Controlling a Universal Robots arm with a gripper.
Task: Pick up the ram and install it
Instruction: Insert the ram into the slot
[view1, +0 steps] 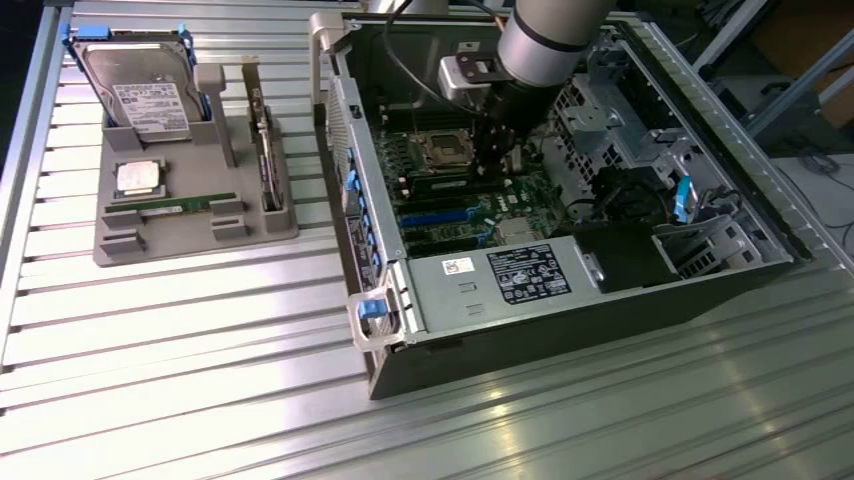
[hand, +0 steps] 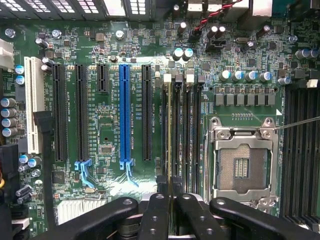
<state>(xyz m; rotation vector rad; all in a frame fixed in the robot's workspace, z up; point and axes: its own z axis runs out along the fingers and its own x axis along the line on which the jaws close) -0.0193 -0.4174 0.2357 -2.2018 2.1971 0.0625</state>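
The gripper (view1: 497, 150) hangs inside the open computer case (view1: 721, 285) at upper centre of the exterior view, its fingers (hand: 155, 212) pinched together on the ram (hand: 170, 127), which stands edge-on in a memory slot beside the empty CPU socket (hand: 241, 162) on the motherboard (hand: 107, 132). A second green stick (view1: 174, 207) lies on the grey tray (view1: 174, 245) at the exterior view's left, below the hard drive (view1: 140, 85) and the square CPU chip (view1: 138, 177).

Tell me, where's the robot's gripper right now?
In the exterior view, the gripper is inside the open computer case, over the motherboard beside the CPU socket.
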